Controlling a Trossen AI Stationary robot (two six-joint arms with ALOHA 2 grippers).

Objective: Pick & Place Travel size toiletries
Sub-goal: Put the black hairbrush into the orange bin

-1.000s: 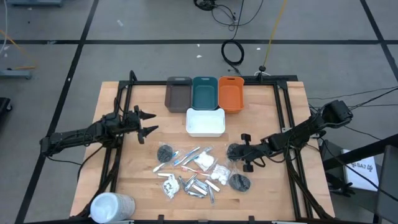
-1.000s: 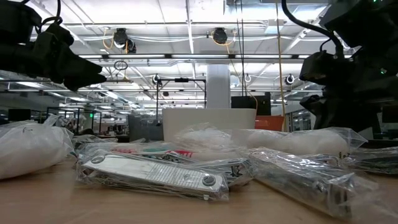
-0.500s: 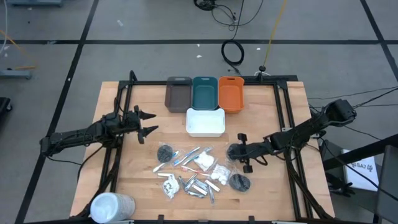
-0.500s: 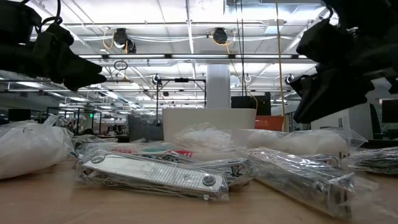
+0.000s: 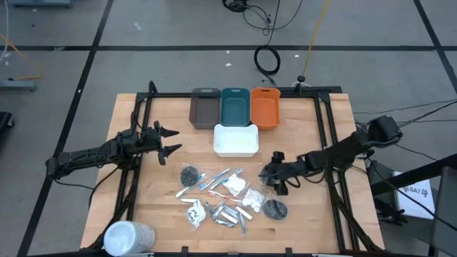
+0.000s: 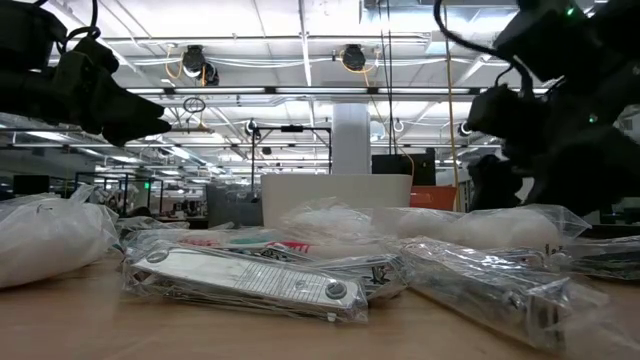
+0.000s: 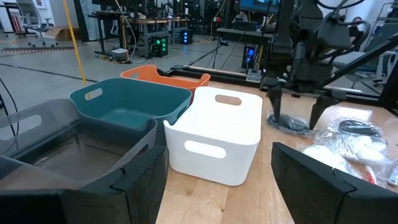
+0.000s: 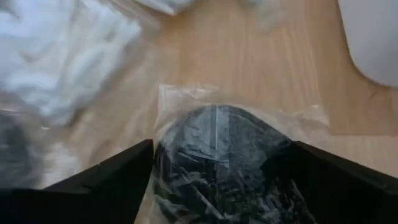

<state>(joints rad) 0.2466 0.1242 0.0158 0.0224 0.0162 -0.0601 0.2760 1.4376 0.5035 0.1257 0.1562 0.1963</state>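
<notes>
Wooden table (image 5: 164,185) carries grey, teal, orange and white trays (image 5: 235,140), scattered wrapped toiletries (image 5: 225,193), white cylinder (image 5: 128,237) at corner

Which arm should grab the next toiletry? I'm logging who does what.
Right. Its claw is open directly over a bagged dark disc at the pile's edge, fingers either side. The left claw is open too, but waits apart, nearer the table's left side.
</notes>
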